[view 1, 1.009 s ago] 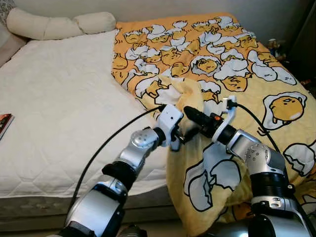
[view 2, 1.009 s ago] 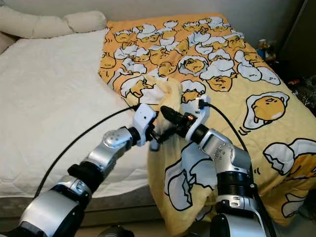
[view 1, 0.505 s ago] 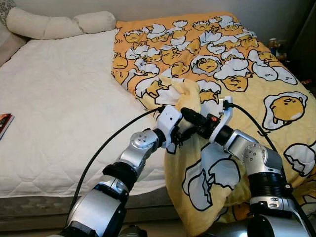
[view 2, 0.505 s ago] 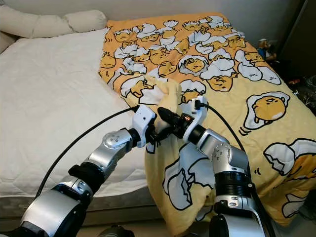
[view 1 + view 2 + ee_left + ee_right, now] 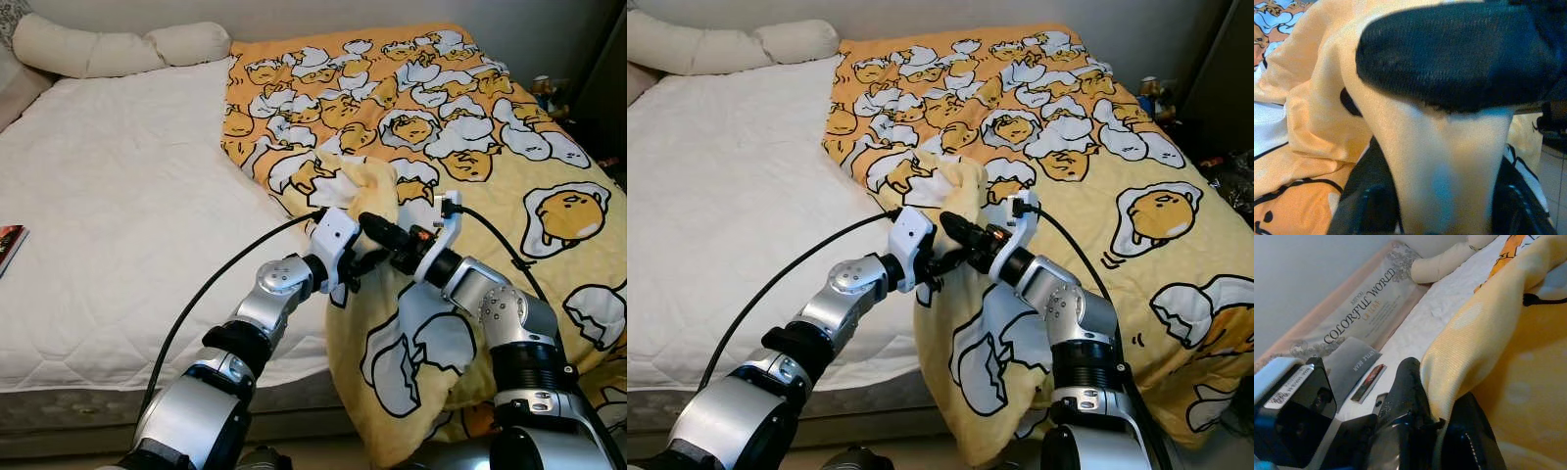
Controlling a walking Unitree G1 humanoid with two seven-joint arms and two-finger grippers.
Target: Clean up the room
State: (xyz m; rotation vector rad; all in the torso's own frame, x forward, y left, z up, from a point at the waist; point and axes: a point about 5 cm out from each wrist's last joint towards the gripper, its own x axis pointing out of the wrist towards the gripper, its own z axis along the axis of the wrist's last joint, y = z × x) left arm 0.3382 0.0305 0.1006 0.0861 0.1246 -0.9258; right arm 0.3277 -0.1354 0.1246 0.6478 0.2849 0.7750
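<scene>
Blanket (image 5: 460,137) corner pinched by right gripper only, left (image 5: 361,262) fingers open around it, arms bent inward.

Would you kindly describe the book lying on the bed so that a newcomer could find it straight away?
Start at the white mattress that fills the left of the bed, away from the yellow egg-print blanket. Follow its near left edge to the small book with a dark red cover: the one flat, hard-edged thing among bedding.
</scene>
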